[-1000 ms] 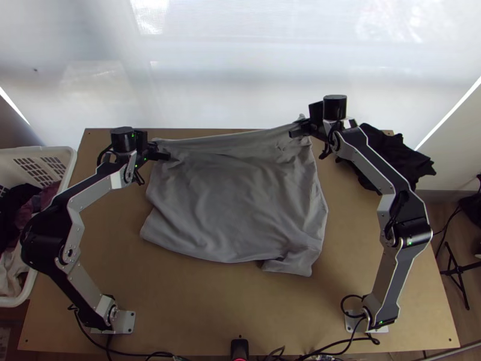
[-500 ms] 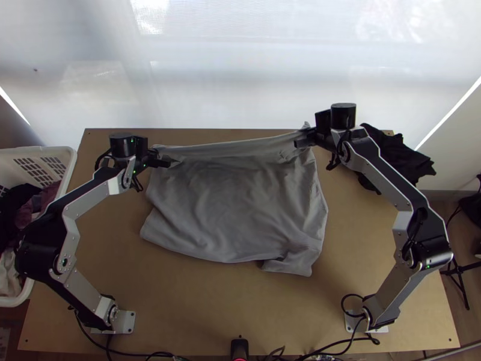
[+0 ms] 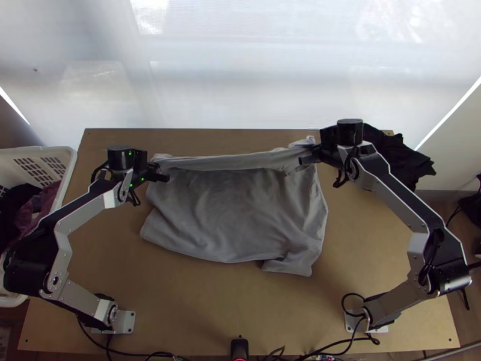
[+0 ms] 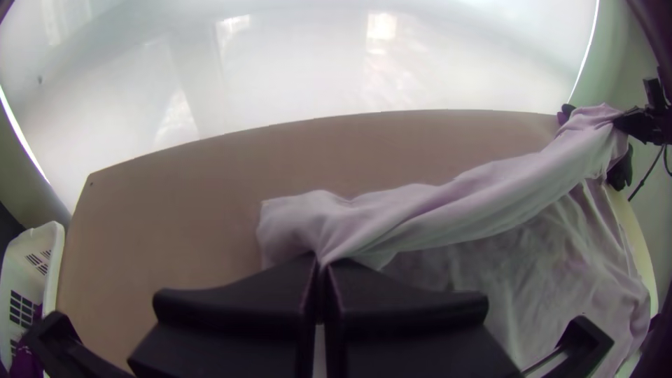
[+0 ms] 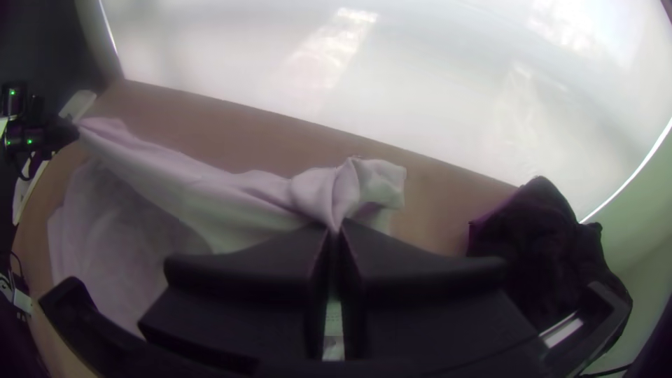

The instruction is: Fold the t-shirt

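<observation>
On the wooden table lies the grey t-shirt, its near part spread with some wrinkles. The far edge is stretched between the left gripper and the right gripper, each one grasping the cloth.

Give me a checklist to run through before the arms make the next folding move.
1. Left gripper has hold of the t-shirt: ok, fingers shut on the far side near its left end.
2. Right gripper has hold too: ok, fingers shut near the right end.
3. Cloth spans from gripper to gripper: ok, as a gathered band.
4. Near edge straight: not ok, a flap juts out at its right end.
5. Black cloth apart from the t-shirt: ok, it lies off to the right.
6. Lower layers smooth underneath: cannot tell.
</observation>
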Controlling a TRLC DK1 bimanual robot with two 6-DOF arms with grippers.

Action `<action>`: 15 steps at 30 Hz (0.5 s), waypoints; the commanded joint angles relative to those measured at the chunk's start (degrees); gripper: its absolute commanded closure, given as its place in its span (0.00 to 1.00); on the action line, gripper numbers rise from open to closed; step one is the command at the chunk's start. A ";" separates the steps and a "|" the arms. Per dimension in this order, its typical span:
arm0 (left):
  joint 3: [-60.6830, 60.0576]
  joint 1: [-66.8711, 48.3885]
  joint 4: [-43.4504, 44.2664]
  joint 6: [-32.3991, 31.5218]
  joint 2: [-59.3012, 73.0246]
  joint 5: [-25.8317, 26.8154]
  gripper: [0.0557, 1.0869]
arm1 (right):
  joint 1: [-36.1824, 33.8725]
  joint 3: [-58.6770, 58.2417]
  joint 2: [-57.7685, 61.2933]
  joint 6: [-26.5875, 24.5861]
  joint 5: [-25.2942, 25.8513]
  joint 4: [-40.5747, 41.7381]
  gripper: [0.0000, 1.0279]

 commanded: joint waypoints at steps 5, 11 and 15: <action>-5.73 -0.10 -0.17 0.72 -3.09 0.26 0.97 | 2.77 -8.12 -4.89 0.43 -0.12 -0.12 0.97; -6.52 -0.10 -0.61 2.04 -2.91 0.26 0.97 | 2.42 -10.31 -4.97 0.25 -0.12 -0.12 0.97; -6.78 -0.01 -0.96 2.83 -2.47 0.26 0.97 | 2.16 -10.84 -4.27 0.25 -0.12 0.14 0.97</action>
